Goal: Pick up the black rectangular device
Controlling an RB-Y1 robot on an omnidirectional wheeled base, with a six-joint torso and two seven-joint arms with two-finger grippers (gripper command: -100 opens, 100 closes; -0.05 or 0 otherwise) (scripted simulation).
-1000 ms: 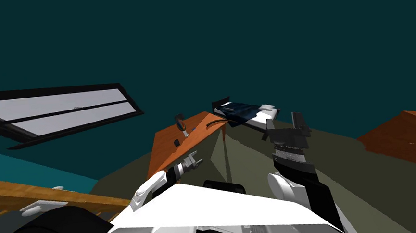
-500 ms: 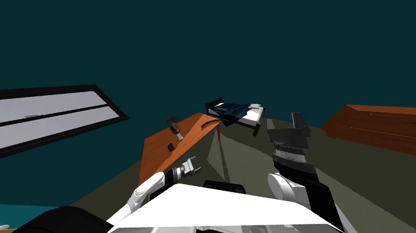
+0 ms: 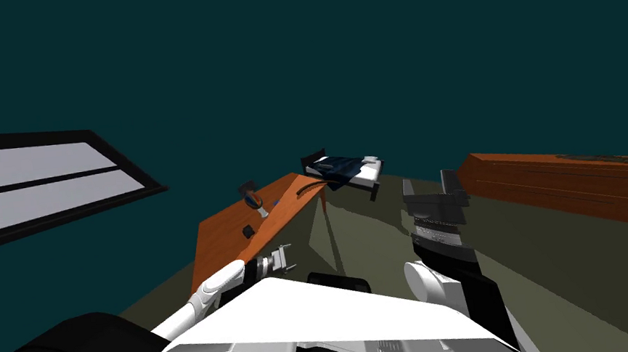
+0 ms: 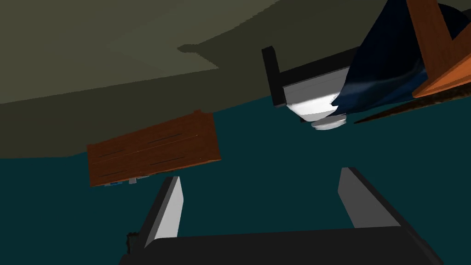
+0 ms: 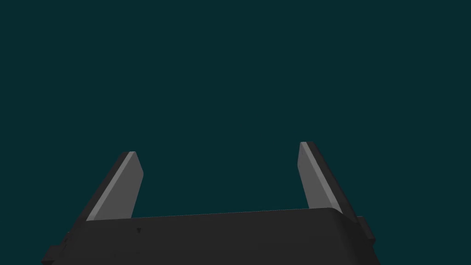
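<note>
Left hand (image 4: 261, 175) and right hand (image 5: 218, 148) hang wide open in free air.

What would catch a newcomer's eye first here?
The orange desk in the middle, with a small black device on it and a bed just beyond. Nearer, the left claw, by the desk's near corner, and the right claw, raised against the teal wall, both stand open.

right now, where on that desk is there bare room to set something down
On the orange desk, the widest bare patch lies between its left edge and the small black device. A narrower strip runs along the right edge between that device and the black cable. It is crowded around the upright stand beyond the device.
</note>
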